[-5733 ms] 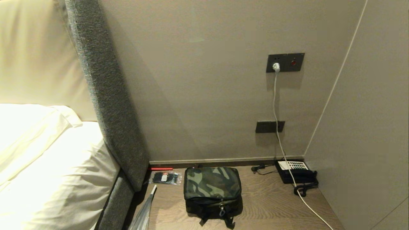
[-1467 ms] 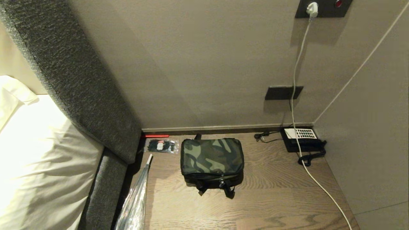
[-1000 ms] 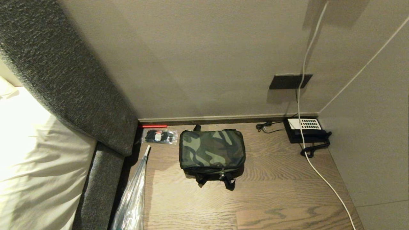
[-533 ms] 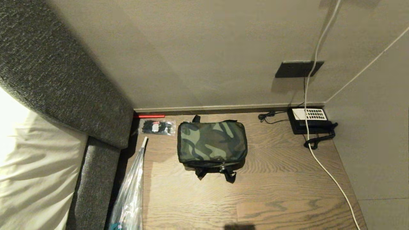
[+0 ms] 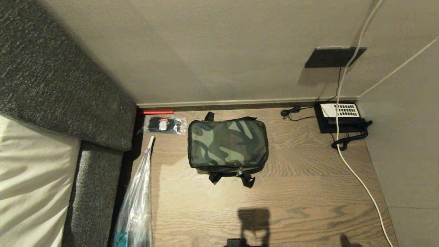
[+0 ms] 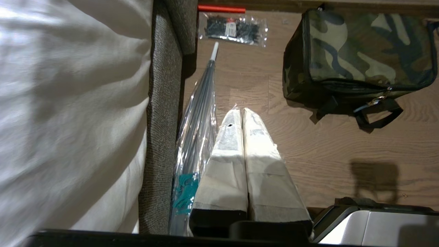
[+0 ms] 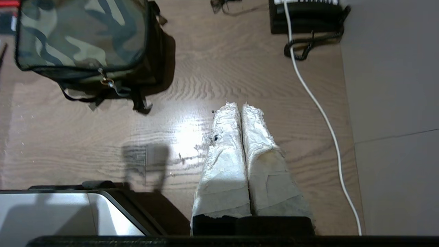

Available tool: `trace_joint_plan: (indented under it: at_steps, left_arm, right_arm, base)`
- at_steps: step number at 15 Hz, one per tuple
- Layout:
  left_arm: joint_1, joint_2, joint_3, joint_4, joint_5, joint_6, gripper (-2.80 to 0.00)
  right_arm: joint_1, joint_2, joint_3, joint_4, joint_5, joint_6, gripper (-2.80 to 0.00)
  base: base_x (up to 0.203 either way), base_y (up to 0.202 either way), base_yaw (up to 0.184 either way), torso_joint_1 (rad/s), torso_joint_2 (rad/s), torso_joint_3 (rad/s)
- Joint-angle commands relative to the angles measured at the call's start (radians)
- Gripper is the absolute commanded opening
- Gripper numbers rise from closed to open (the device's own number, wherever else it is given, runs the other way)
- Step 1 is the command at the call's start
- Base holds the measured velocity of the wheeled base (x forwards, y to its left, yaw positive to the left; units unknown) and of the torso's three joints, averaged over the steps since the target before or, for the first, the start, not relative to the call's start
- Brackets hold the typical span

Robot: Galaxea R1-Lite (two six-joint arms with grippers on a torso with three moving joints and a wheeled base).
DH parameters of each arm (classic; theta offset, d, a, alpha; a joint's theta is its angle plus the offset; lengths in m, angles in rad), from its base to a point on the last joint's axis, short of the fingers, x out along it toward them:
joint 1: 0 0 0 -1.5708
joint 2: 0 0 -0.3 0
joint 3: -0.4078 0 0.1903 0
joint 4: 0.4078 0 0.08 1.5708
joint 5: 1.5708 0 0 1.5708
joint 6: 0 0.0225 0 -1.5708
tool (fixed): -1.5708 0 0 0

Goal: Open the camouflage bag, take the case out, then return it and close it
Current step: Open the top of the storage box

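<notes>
While head camera tipped downward, camouflage bag stayed zipped, well ahead of left gripper and right gripper, both closed, empty; opening pending.

Dim warm light, floor glare, soft shadows.

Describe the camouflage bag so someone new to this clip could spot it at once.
On the wooden floor between the grey upholstered bed frame and the corner wall sits the camouflage bag. It lies between a clear packet of cable ties and a black telephone. Only it has a green-brown camouflage top, black straps, zipped shut.
</notes>
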Motion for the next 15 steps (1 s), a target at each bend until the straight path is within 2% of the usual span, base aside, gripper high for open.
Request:
trace_joint_plan:
  at_steps: [1,15]
  left_arm:
    - [0.0,-0.002,0.003,0.0,0.0,-0.001,-2.8]
    - [0.0,-0.002,0.003,0.001,0.0,-0.001,-2.8]
  right_arm:
    - [0.0,-0.001,0.0,-0.001,0.0,-0.001,-2.8]
    - [0.0,-0.001,0.0,-0.001,0.0,-0.001,-2.8]
  base:
    - [0.0,0.0,0.0,0.009,0.0,-0.203]
    - [0.0,0.0,0.0,0.002,0.0,-0.197]
